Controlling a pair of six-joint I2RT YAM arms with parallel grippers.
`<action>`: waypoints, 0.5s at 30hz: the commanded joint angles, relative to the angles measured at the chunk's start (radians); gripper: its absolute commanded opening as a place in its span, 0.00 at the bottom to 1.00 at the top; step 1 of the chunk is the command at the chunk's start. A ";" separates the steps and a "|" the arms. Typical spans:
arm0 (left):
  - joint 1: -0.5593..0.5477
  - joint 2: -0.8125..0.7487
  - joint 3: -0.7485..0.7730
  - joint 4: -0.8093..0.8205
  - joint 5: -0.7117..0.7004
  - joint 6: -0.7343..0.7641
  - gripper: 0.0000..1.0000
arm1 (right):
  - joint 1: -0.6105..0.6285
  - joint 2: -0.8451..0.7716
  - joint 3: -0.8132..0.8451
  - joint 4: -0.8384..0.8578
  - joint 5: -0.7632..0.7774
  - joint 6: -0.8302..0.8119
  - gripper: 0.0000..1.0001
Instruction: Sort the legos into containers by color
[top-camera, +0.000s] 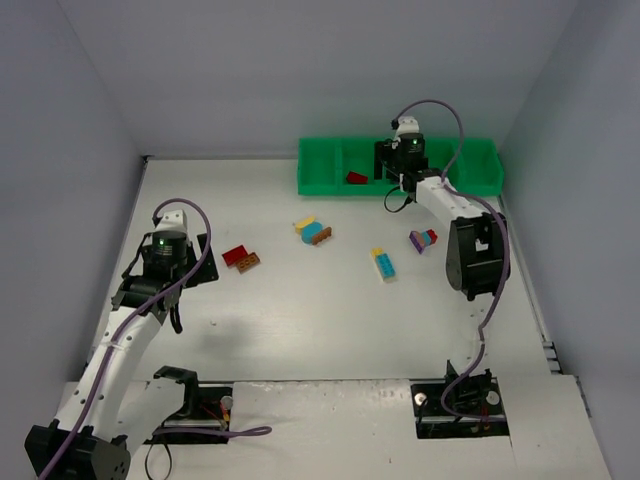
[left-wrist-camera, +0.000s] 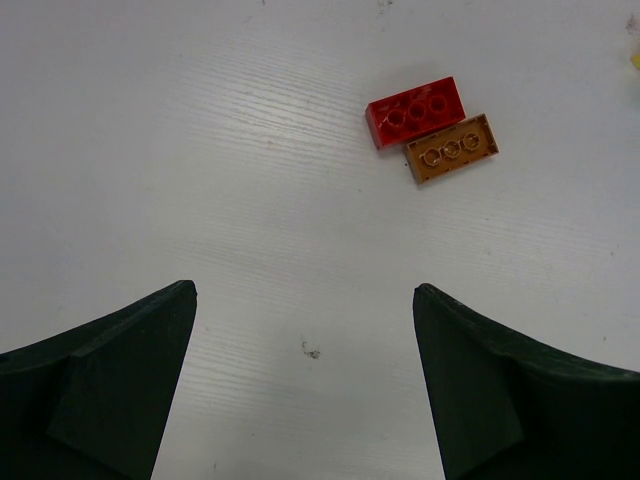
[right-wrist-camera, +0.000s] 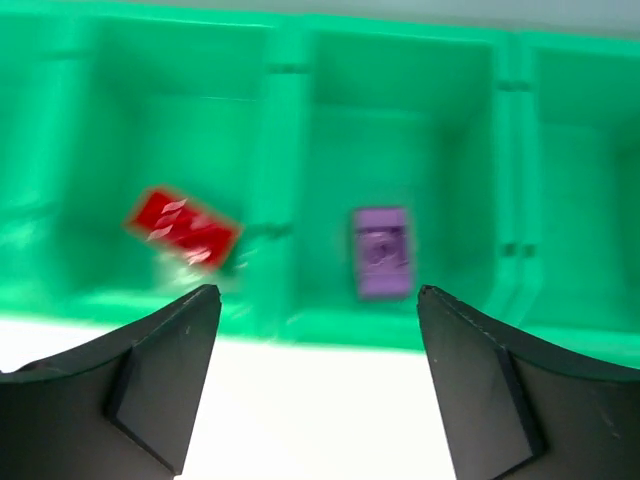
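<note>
Legos (top-camera: 314, 232), small plastic bricks, dot the white bench (top-camera: 300, 320) at six o'clock of the long green plastic tray (top-camera: 330, 188). Left fingers (left-wrist-camera: 110, 370) gape empty, with a red brick (left-wrist-camera: 416, 110) and a brown brick (left-wrist-camera: 452, 148) at one o'clock. Right fingers (right-wrist-camera: 150, 370), released, overlook a purple brick (right-wrist-camera: 380, 252), walled off by colour from the binned red brick (right-wrist-camera: 183, 228).

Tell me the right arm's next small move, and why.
Probably lift clear of the green tray and draw back toward the purple stack on the table. The right fingers stand open and empty, and the purple brick already lies in a compartment next to the one holding the red brick.
</note>
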 joint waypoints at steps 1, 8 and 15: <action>0.007 0.006 0.025 0.043 0.020 0.002 0.83 | 0.063 -0.200 -0.077 0.063 -0.099 -0.016 0.77; 0.007 0.017 0.028 0.046 0.037 0.002 0.83 | 0.264 -0.312 -0.222 0.063 -0.165 0.007 0.86; 0.006 0.012 0.027 0.053 0.057 -0.035 0.83 | 0.362 -0.315 -0.295 0.064 -0.168 0.124 0.86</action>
